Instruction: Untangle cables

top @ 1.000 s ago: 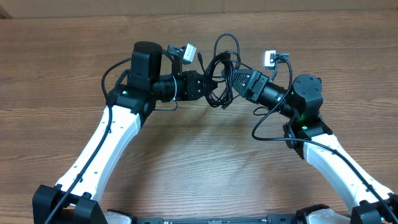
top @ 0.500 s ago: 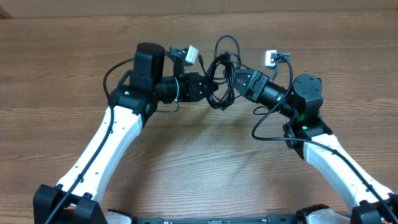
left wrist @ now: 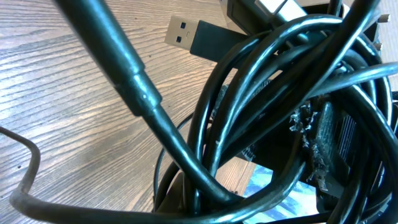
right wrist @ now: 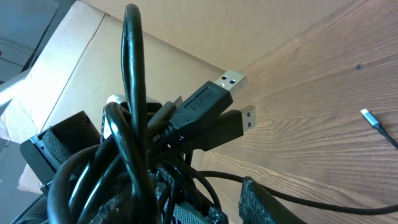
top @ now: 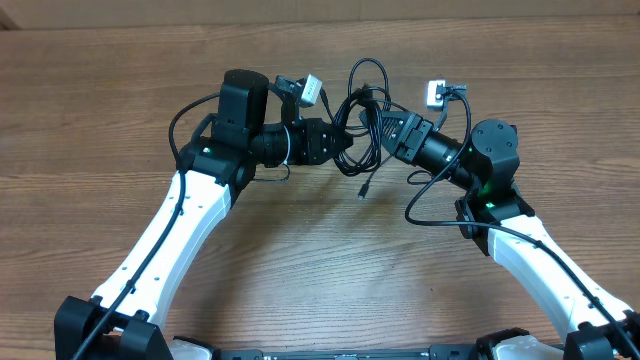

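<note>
the cables (top: 358,115) hung as one knotted bundle between the two sets of jaws, raised above the table (top: 300,260). the left gripper (top: 338,142) was clenched on the bundle's left side. the right gripper (top: 377,130) was still closing on its right side, so the jaws faced each other with the knot between them. a loop rose beyond the jaws. one strand trailed below them, its plug end (top: 363,190) down by the wood. two usb plugs (right wrist: 214,93) stuck out past the right jaws.
</note>
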